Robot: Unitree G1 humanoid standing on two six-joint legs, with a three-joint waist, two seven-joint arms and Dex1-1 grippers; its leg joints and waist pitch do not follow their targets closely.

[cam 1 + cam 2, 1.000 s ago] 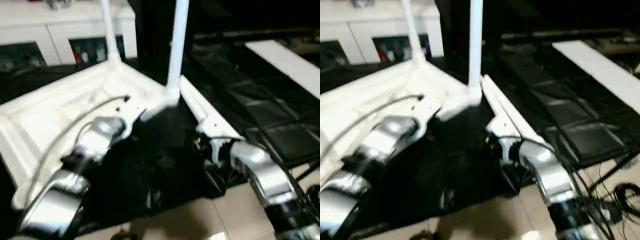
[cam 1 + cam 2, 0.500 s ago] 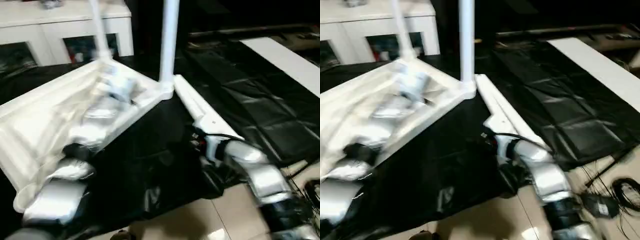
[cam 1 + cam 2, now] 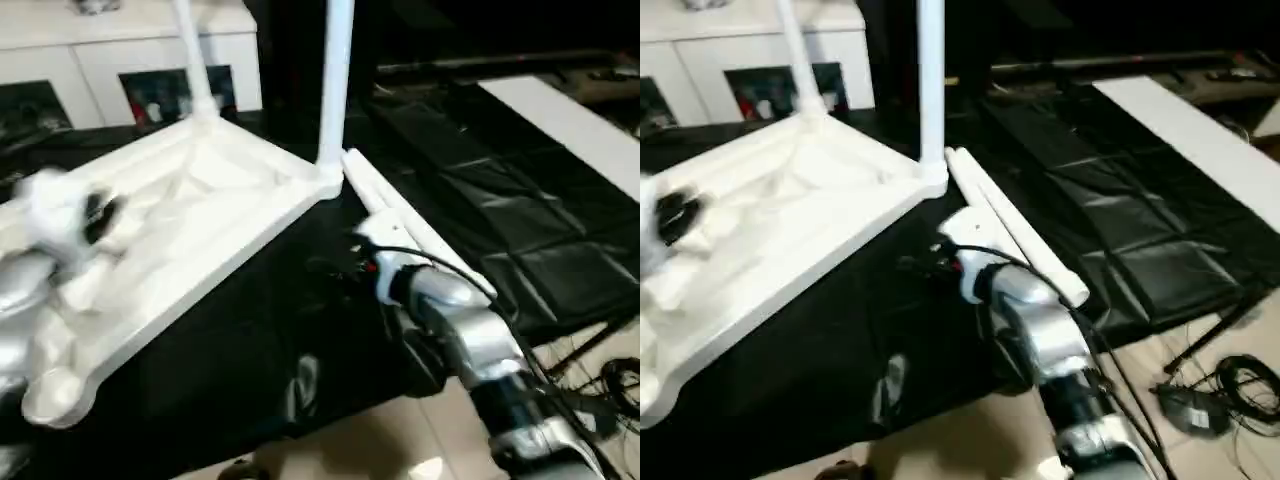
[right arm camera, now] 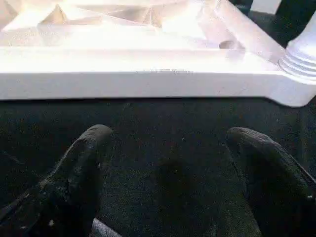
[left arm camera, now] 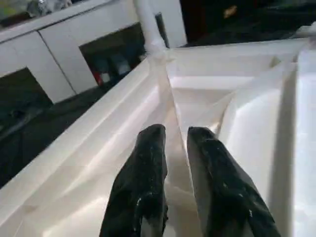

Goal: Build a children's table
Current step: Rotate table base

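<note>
The children's table's white tabletop (image 3: pixel 200 230) lies upside down on a black sheet, its ribbed underside up. Two white legs (image 3: pixel 335 80) (image 3: pixel 188 50) stand upright in its far corner sockets. Two loose legs lie side by side on the sheet just right of the tabletop. My right gripper (image 4: pixel 170 143) is open and empty low over the sheet, between those legs and the tabletop's rim (image 4: pixel 148 79). My left gripper (image 5: pixel 173 133) hovers over the ribs at the left side of the tabletop, fingers (image 5: pixel 148 148) a narrow gap apart with nothing between them.
An empty round corner socket (image 3: pixel 50 395) is at the tabletop's near left. A white cabinet with glass doors (image 3: pixel 100 60) stands behind. A long white board (image 3: pixel 570 120) lies at the right. Tiled floor (image 3: pixel 380 440) and cables (image 3: pixel 1230 390) lie beyond the sheet's front edge.
My left arm has swung leftwards across the tabletop, away from its far right corner. My right gripper has moved left towards the tabletop's rim. The camera has also shifted a little.
</note>
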